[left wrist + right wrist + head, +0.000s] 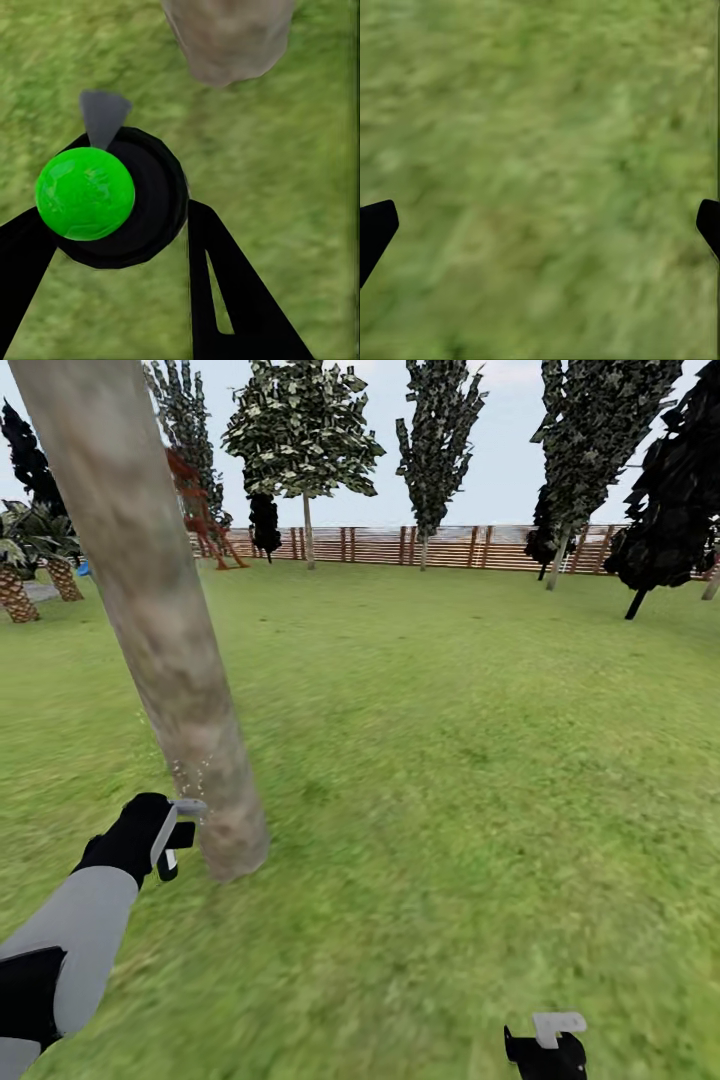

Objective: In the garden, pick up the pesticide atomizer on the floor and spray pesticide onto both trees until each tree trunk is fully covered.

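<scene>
Item: pesticide atomizer [112, 199], clamped in left gripper [178, 838], held just beside base of tree trunk [160, 620]; white specks of pesticide [190, 772] on bark above it. Right gripper [540, 225]: fingers spread wide, nothing betw. them, over lawn [450, 760].

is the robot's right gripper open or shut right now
Open. In the right wrist view the right gripper has its two dark fingertips at opposite edges, with bare lawn between them and nothing held.

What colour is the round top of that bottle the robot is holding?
Bright green, on the dark atomizer clamped in the left gripper. The left wrist view shows it best.
</scene>
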Tool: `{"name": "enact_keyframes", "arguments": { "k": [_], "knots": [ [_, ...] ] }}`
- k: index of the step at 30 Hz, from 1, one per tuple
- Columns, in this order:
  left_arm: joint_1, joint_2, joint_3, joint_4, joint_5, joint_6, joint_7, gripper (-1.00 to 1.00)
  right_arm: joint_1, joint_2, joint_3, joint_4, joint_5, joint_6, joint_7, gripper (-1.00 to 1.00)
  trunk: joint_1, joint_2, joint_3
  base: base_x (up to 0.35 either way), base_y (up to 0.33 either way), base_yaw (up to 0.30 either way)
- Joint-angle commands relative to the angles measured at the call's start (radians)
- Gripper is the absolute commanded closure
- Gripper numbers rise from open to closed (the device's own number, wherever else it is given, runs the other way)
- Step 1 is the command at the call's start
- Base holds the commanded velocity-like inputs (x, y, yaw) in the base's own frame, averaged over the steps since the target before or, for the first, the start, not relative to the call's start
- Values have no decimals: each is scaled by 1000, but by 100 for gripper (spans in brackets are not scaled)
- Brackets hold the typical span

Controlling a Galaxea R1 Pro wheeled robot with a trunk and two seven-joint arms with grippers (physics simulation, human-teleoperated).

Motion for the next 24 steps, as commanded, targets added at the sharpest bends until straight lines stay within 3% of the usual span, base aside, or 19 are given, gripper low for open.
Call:
{"name": "enact_keyframes", "arguments": {
  "k": [1, 6, 14, 20, 24],
  "knots": [
    [-1, -1, 3, 0, -7, 4, -2, 100, -1, 0, 5, 1, 1, -2, -5, -100, 0, 0, -1, 279, -165, 1],
    [0, -1, 4, 0, -7, 4, -2, 100, -1, 1, 5, 1, 1, -2, -5, -100, 0, 0, -1, 280, -166, 51],
    [0, 2, 5, -1, -7, 4, 3, 100, -1, 1, 5, 1, 1, -2, -5, -100, 0, 0, -1, 243, -184, 259],
    [22, 0, 5, -2, -4, 2, 3, 100, -1, 1, 5, 1, 1, -2, -5, -100, 0, 0, -1, 32, -265, 269],
    [33, -2, 5, 0, -3, 2, 2, 100, -1, 1, 5, 1, 1, -2, -5, -100, 0, 0, -1, 1, -274, 80]
  ]
}}
